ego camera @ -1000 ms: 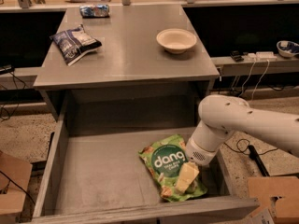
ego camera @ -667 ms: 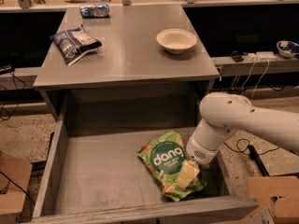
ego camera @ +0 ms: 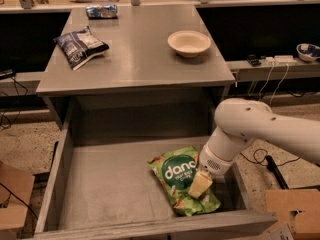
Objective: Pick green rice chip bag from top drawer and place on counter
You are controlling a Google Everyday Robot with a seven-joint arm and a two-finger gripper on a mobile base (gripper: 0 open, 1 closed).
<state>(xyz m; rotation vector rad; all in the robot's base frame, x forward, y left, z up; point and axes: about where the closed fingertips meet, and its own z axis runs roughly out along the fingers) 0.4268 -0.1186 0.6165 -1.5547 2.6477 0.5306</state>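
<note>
The green rice chip bag point(ego camera: 176, 172) lies flat on the right front of the open top drawer point(ego camera: 102, 184), directly under the gripper point(ego camera: 200, 185), which rests on the bag's right half. I cannot tell whether the gripper is spread or closed. The one crinkly green pouch sits on the drawer's smooth grey bottom. On the flat grey counter point(ego camera: 140, 61) are one round pale bowl point(ego camera: 189, 43), one dark blue-and-white bag point(ego camera: 80, 45) and one small blue can point(ego camera: 101, 11).

Hand point(ego camera: 199, 185) over green rice chip bag point(ego camera: 172, 169).
</note>
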